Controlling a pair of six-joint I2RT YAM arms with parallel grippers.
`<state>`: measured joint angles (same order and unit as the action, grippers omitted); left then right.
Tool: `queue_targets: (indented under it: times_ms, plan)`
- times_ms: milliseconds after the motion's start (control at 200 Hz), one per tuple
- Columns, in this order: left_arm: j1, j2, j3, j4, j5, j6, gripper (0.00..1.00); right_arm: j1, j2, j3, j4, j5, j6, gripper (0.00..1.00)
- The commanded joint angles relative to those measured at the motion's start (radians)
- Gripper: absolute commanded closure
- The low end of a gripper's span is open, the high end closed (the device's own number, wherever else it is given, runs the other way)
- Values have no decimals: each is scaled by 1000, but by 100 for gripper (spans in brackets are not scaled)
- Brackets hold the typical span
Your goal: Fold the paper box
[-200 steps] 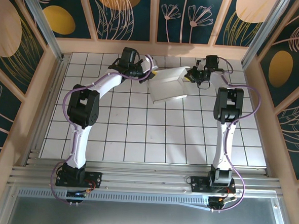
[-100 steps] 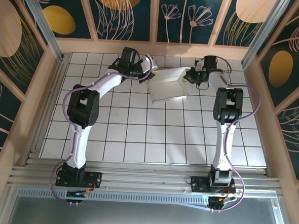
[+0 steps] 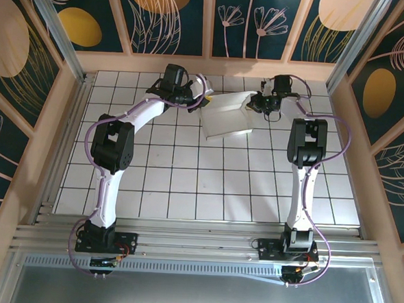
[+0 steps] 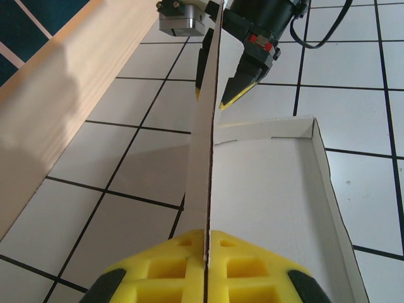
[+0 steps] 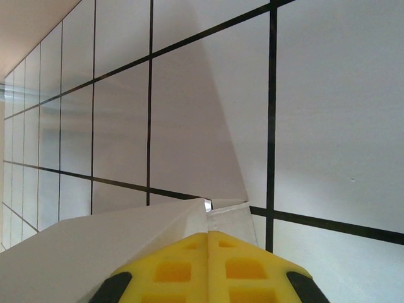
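Note:
The paper box (image 3: 226,117) is a white cardboard piece lying on the tiles near the back wall, with one long flap raised. My left gripper (image 3: 198,104) is at its left end, and in the left wrist view its yellow fingers (image 4: 170,265) are shut on the upright flap's edge (image 4: 207,158). The box's shallow tray (image 4: 271,189) lies to the right of that flap. My right gripper (image 3: 251,105) is at the box's right end, shut on a folded corner (image 5: 230,218) of the box (image 5: 95,249). That same right gripper (image 4: 210,98) straddles the far end of the flap.
The wooden back wall (image 4: 63,95) runs close along the left of the flap. White tiles with black joints (image 3: 207,186) stretch between the box and the arm bases. Wooden side walls (image 3: 48,135) enclose the table.
My right wrist has shifted slightly to the left, toward the box. The box and my left gripper have hardly moved.

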<state>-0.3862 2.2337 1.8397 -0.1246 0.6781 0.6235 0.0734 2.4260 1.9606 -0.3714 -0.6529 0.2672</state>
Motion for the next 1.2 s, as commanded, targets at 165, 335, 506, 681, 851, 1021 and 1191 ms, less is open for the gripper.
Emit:
queue_targets:
  times_ms: [165,335,506,681,851,1021,1191]
  plan:
    - [-20,9,-24,-41,28,43,95,58,-43,17,-87,-3,-58,100]
    - [-20,-9,-49,-46,48,95,97,64,-41,16,-105,24,-81,100]
    - [-20,-17,-59,-53,44,127,97,64,-44,0,-110,37,-92,100]
    - [-23,-28,-84,-79,53,210,97,65,-54,-3,-112,61,-100,100]
    - [-22,-72,-174,-71,48,351,100,65,-68,-16,-115,110,-119,99]
    - [-23,-99,-230,-49,38,421,100,66,-79,-38,-115,137,-132,99]
    - [-22,-95,-235,-53,37,423,100,56,-108,-68,-97,153,-129,97]
